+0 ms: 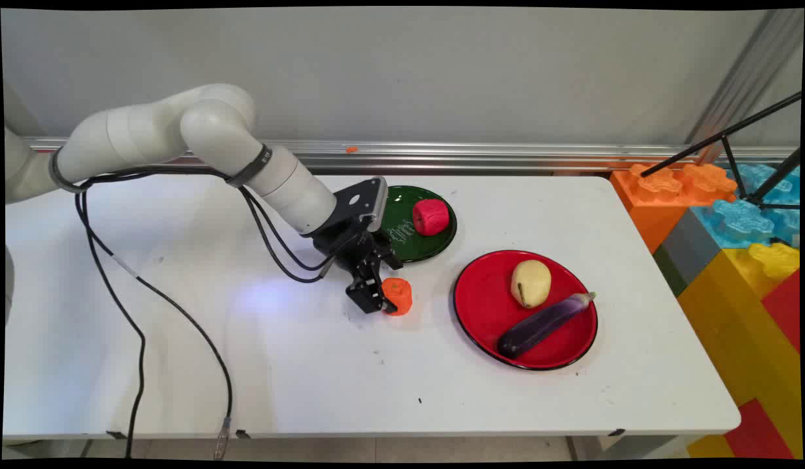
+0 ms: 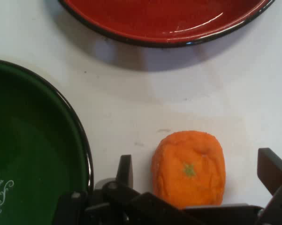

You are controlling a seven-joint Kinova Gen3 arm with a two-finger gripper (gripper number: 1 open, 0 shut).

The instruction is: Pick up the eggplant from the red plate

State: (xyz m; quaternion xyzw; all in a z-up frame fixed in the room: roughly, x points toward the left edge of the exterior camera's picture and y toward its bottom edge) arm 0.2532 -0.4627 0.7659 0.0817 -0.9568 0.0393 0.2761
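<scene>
Hand (image 2: 194,176) open round orange fruit (image 2: 188,168), writing unreadable

The white arm reaches down-right, its claw (image 1: 384,296) low with fingers spread.

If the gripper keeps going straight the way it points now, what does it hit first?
Most likely the orange fruit, already sitting between the open fingers of the gripper, on the white table. Depth is hard to judge; the tabletop lies just beyond.

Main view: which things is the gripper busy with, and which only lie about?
Busy with:
gripper, open around the orange fruit

Lying about:
green plate with red fruit
red plate with potato and eggplant
</scene>
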